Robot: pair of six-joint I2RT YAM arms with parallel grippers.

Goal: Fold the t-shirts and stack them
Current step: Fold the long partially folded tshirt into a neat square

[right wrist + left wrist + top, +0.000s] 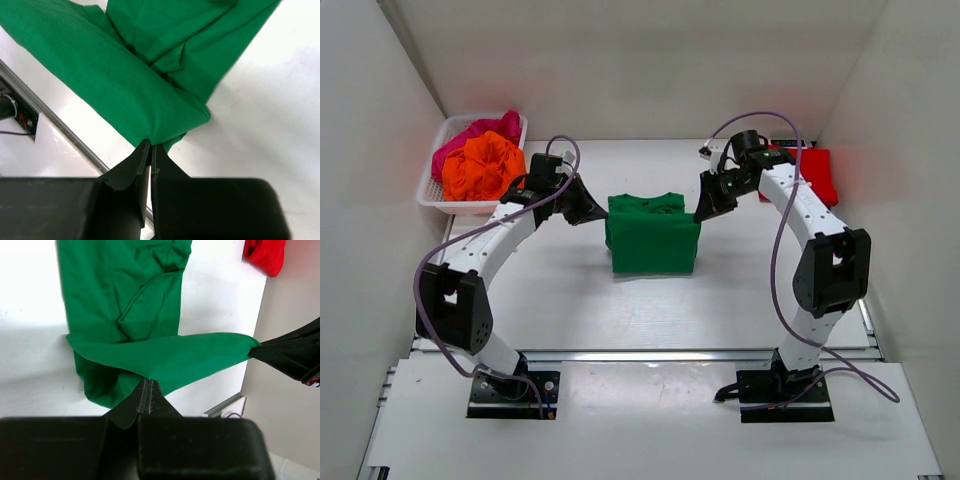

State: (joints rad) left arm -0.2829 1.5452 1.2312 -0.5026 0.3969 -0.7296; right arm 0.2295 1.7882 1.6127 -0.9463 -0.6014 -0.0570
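Note:
A green t-shirt (653, 238) lies partly folded in the middle of the table. My left gripper (603, 212) is shut on its left edge, and the cloth (160, 357) stretches from my pinched fingertips across to the right gripper. My right gripper (698, 213) is shut on the shirt's right edge (125, 95), and the fold is lifted off the table between the two. A folded red t-shirt (813, 170) lies at the back right. Orange (482, 166) and pink (480, 131) t-shirts are crumpled in a white basket (432, 195) at the back left.
White walls enclose the table on the left, back and right. An aluminium rail (640, 354) runs along the near edge in front of the arm bases. The red shirt also shows in the left wrist view (265, 255).

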